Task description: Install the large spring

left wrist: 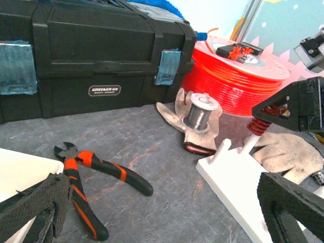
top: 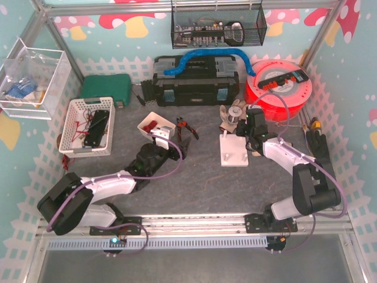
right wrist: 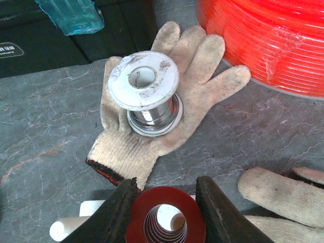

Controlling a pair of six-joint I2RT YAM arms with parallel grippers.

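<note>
**A:** Position of the large spring (left wrist: pixel 259 124)?

**B:** It is clamped between the jaws of the right gripper (right wrist: pixel 166 200). That puts it at lower centre of the right wrist view and at the right edge of the left wrist view. It hangs over the far end of the white peg board (left wrist: pixel 238 177).

**A:** Long axis?

**B:** Upright. The right wrist camera looks straight down the bore, and white shows inside the coils. I take that to be the peg (left wrist: pixel 249 146) under it, so bore and peg look roughly in line.

**A:** Is it on the peg yet?

**B:** Cannot tell. In the left wrist view the spring's lower end sits at the peg's tip. Whether the first coils are already over the tip or just above it is not resolvable.

**A:** Left gripper (left wrist: pixel 162 202)?

**B:** Jaws wide apart, holding nothing. It is well above the table, left of the board in the top view. The side cutters (left wrist: pixel 96 172) lie in front of it, and it is well apart from the spring. The right arm is the only one placed to act.

**A:** What does the next move turn on?

**B:** Judgement: a straight descent along the peg's axis, with the jaws parting only once the coils are well down the peg.

**A:** Risk?

**B:** If the bore is off centre, the bottom coil could catch on the peg tip and the spring could tilt in the grip.
</note>
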